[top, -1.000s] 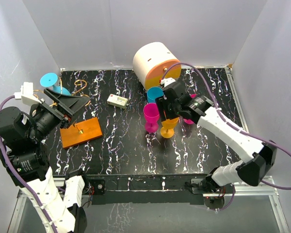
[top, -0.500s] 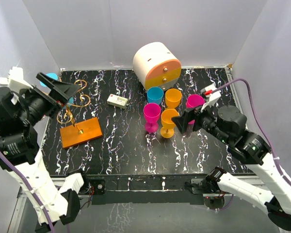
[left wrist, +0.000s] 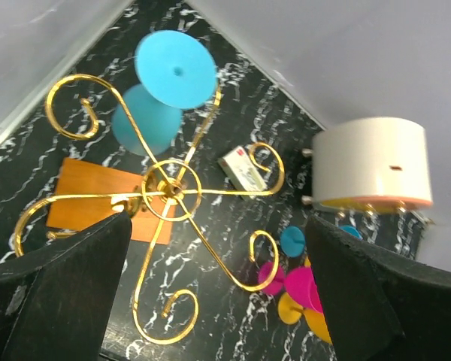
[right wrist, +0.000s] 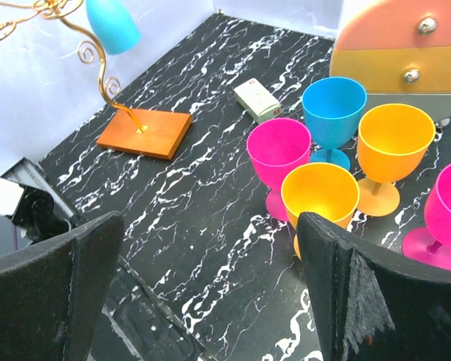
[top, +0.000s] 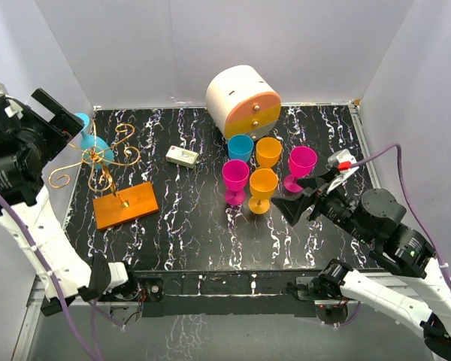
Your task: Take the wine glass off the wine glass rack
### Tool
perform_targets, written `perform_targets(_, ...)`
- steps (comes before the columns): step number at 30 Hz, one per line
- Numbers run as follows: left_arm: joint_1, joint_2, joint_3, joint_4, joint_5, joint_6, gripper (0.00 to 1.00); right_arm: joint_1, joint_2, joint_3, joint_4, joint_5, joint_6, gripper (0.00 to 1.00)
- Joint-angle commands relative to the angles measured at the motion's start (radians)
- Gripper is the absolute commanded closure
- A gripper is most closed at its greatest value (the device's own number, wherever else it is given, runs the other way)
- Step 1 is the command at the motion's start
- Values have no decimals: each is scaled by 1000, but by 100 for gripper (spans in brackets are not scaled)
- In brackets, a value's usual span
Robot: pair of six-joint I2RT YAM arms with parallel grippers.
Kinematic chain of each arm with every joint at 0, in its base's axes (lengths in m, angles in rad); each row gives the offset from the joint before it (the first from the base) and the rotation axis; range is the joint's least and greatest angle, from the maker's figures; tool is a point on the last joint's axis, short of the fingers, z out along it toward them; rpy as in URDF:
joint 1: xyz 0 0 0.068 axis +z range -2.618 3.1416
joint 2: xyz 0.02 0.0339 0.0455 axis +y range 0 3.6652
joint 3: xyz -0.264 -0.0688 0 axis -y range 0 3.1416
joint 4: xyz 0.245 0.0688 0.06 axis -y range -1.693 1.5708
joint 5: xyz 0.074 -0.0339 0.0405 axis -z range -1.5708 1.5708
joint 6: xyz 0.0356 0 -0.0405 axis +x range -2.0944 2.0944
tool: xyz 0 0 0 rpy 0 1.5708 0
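While both hands stand wide open with nothing in them, the blue wine glass (left wrist: 146, 120) hangs upside down from one golden hook of the wine glass rack (top: 125, 204), foot uppermost and bowl pointing down. The rack's orange base plate lies near the worktop's (top: 195, 233) left edge, and the glass hangs toward the far-left corner. Several curled wire arms spread out from the post around the glass. The left hand (left wrist: 225, 301) is raised over the left edge above the rack, with the curls showing between its fingers; it is near the glass and apart from it. The right hand (right wrist: 210, 301) hovers toward the near-right part of the worktop, facing a cluster of glasses standing upright right of centre. Five stand there: one blue glass (top: 240, 147), two orange glasses (top: 268, 150) and two magenta glasses (top: 235, 177). With the hanging one, that makes six glasses in all. One white-and-orange round drawer cabinet (top: 240, 98) sits at the far edge behind the cluster, and one small white box (top: 183, 156) lies between the rack and the cluster.
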Motion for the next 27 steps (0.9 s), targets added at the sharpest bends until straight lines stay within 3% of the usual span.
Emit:
perform_targets(1,0,71,64,-52,-171,20,2,4,-45,-34,125,68,-3,2)
perform_targets(4,1,140,82,-41,-192,0,1,4,-48,-33,110,70,-24,2)
perform_targets(8,1,87,-144,116,-200,-23,1,4,-40,-25,100,68,-58,2)
perform_targets(11,0,83,-223,226,-219,-10,2,15,-39,-19,93,83,-72,2)
perform_targets(20,0,133,-155,285,-235,46,2,20,-39,-38,81,96,-76,2)
perform_targets(27,1,129,-186,264,-186,-166,10,20,-27,-39,84,93,-77,2)
